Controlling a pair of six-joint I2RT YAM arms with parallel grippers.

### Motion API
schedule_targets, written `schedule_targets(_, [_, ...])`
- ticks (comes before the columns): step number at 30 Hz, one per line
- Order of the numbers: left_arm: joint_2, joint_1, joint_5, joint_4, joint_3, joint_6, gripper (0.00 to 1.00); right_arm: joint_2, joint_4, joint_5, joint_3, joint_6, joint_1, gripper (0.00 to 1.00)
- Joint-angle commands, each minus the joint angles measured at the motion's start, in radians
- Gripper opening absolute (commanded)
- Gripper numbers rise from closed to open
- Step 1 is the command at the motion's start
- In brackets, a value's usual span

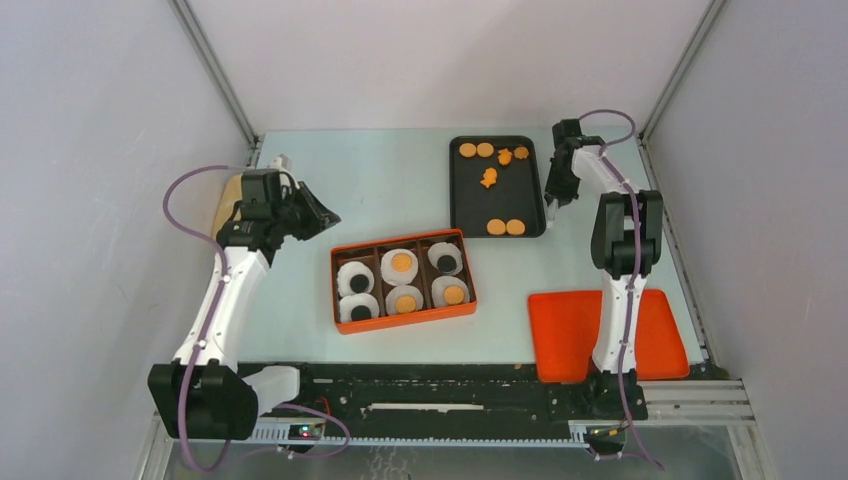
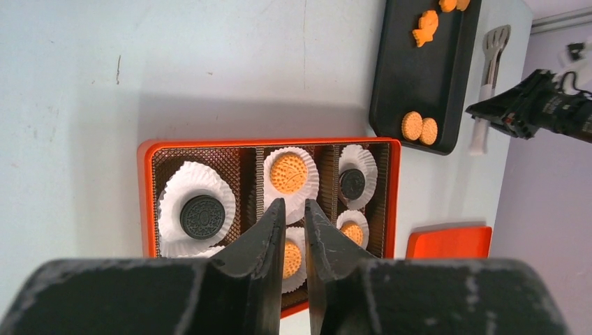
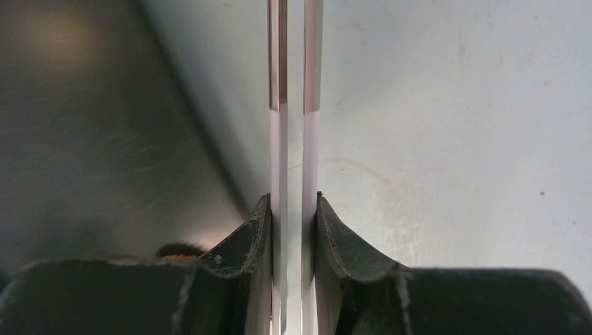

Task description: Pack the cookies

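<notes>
**Cookie packing: six cups filled, seven left on the tray**

Starting from my side of the table point(image 1: 380, 180): an orange lid point(image 1: 570, 335) lies flat at the near right, partly behind the right arm.

Left of it, around the middle, sits the orange box point(image 1: 404, 322). It has three columns with two white paper cups point(image 2: 174, 188) in each, and every cup has one of the cookies point(image 1: 401, 263) in it. I count three round black ones and three round orange ones. Both cups in the left column hold black, both in the middle hold orange, and the right column has one of each.

The left gripper point(image 2: 294, 202) hangs in the air off the box's far left corner, tipped toward the box, so its wrist cam looks straight down into the compartments. The jaws are almost together with only a thin slit between them. There's nothing in them, so that hand is empty.

Further back and to the right is the black tray point(image 1: 470, 200) with seven orange cookies loose on it. Two round ones sit side by side at the near end. At the far end there are three round ones and two odd-shaped ones.

The right gripper point(image 1: 553, 195) is just off the tray's right edge, clamped onto a pair of tongs point(image 2: 489, 70). The right wrist cam shows the two blades squeezed between the fingers point(image 3: 258, 230). The tongs have a white handle and a slotted metal head, and they run alongside the tray, not over it.
</notes>
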Motion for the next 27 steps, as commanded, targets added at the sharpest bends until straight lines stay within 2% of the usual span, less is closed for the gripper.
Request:
schedule_targets(1, [0.015,0.005,0.002,0.037,-0.019,0.007,0.20,0.123,-0.200,0.023,0.054,-0.003,-0.067,0.22])
schedule_targets(4, [0.011,0.003,0.000,0.049,-0.032,-0.003,0.21,0.160,-0.248,0.060,0.069,-0.008,-0.110,0.28])
schedule_targets(9, [0.021,-0.012,0.002,0.061,-0.029,-0.014,0.21,0.137,-0.221,0.082,0.010,-0.015,-0.117,0.45])
schedule_targets(13, [0.025,-0.031,-0.005,0.061,-0.021,-0.015,0.24,0.045,-0.123,0.042,-0.079,-0.022,-0.116,0.58])
schedule_targets(18, [0.015,-0.045,-0.005,0.069,-0.023,-0.010,0.31,-0.152,0.042,-0.016,-0.220,-0.008,-0.106,0.70])
schedule_targets(22, [0.006,-0.051,-0.012,0.072,-0.020,-0.013,0.38,-0.302,0.071,-0.026,-0.262,0.003,-0.079,0.70])
schedule_targets(27, [0.001,-0.072,-0.040,0.069,-0.020,-0.013,0.47,-0.491,0.030,-0.019,-0.367,0.001,0.042,0.60])
